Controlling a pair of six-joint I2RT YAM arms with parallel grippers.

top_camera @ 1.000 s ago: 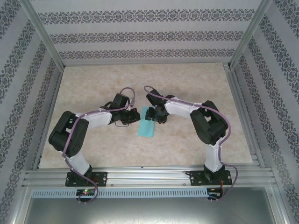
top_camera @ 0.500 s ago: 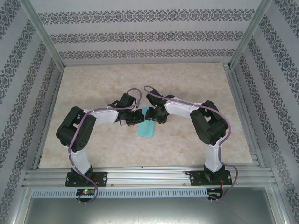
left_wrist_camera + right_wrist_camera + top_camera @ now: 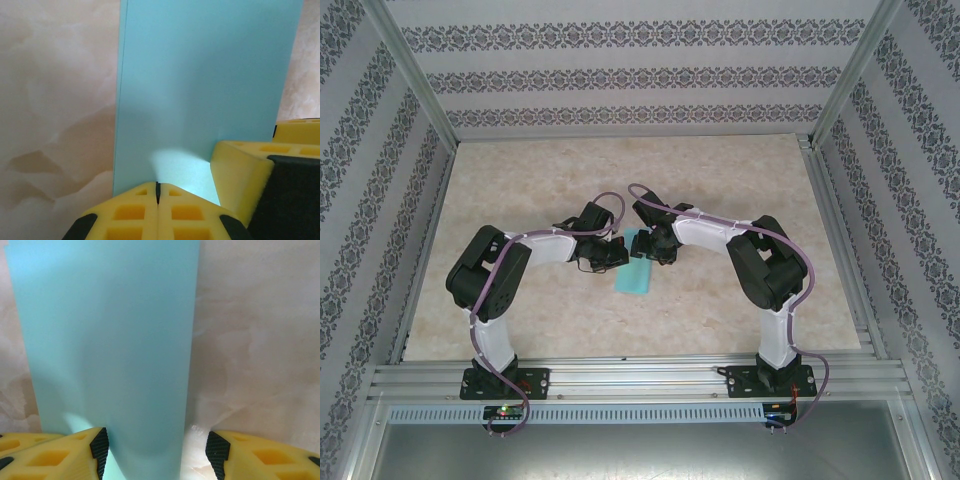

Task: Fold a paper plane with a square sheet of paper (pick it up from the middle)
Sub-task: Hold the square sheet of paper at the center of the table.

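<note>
The square sheet of paper (image 3: 638,268) lies flat on the table, folded into a narrow teal rectangle (image 3: 200,85). My left gripper (image 3: 616,256) is shut, its yellow fingertips (image 3: 135,200) pressed together over the strip's middle, by its left edge. My right gripper (image 3: 656,250) is open and low over the same part from the other side. Its black-padded fingers (image 3: 99,444) straddle the strip's right edge (image 3: 187,365), one pad over the paper and the other over bare table. No paper plane is in view.
The marble-patterned tabletop (image 3: 740,170) stretches open behind and beside the arms. Patterned walls and aluminium frame rails (image 3: 620,375) enclose it. A right gripper finger (image 3: 240,170) stands close beside the left fingertips.
The left arm has swung right and extended, bringing its shut gripper up to the strip's left side. The right arm and the paper have stayed still.
</note>
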